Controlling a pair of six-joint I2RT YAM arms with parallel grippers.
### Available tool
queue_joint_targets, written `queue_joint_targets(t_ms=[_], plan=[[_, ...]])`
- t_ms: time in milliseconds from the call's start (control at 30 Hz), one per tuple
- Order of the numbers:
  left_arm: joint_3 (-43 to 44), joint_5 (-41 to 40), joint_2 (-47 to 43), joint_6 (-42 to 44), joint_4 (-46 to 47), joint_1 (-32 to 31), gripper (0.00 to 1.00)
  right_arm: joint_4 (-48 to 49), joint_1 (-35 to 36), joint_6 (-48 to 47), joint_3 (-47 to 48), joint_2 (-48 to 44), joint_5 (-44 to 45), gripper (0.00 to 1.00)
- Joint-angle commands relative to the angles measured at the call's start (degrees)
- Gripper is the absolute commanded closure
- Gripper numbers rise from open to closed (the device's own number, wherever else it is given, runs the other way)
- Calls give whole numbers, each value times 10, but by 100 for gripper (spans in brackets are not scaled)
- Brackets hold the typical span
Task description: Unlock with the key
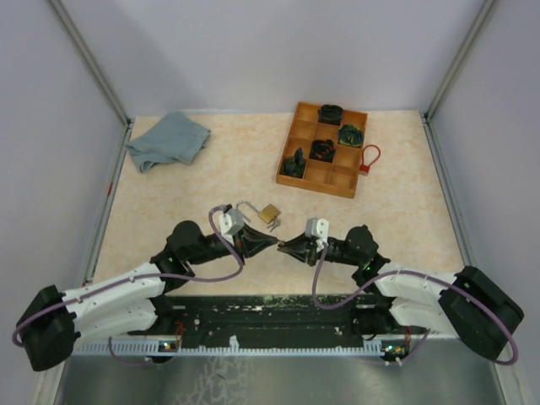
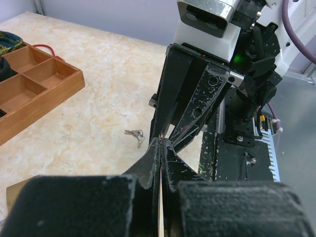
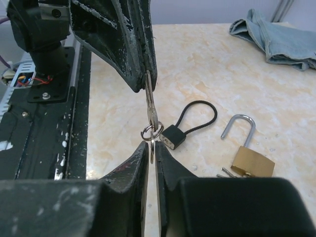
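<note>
Silver key point(image 3: 149, 101) pinched tight in the left gripper point(image 3: 148, 81), shut all the way. Hanging from that key, just under the left fingers point(image 3: 133, 59), a little ring point(image 3: 151, 132). Tip to tip with the left one, the right gripper point(image 3: 152, 149), its fingers point(image 3: 138, 165) almost closed with only a thin gap. Dangling from the ring into that gap, a second key point(image 3: 152, 154); cannot tell if squeezed or only touching. Lying on the table point(image 3: 207, 74) just past the fingertips, a small black lock point(image 3: 173, 136) with a cord loop. Further off to the side, a gold padlock point(image 3: 253, 161), with more keys point(image 3: 223, 172) just beside it.
</note>
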Motion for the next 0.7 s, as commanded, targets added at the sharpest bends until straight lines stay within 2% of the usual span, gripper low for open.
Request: queue_joint_targets(t_ms=[0,33,167,300,367,500,667], plan=[[1,-5,-16,-6,21,-1,100,21,-2,-1,5,-11,-19,96],[-1,-11,-19,-4,20,-1,100,14,-2,-3,5,-15,-17,100],[-19,-53,-38,-1,15,-1,98,-64,-2,-10,22,-51,-1,100],[-51,-97,-60,5,9,0,69,-205,1,-18,72,-81,25,100],[-65,-114,-69,16,8,-1,61,-265,2,-13,103,-85,27,100],[-75,-123,-70,37,7,0,55,-380,2,20,168,-74,43,100],[-86,-73,-38,61,61,-1,53,-540,13,13,261,-40,51,100]])
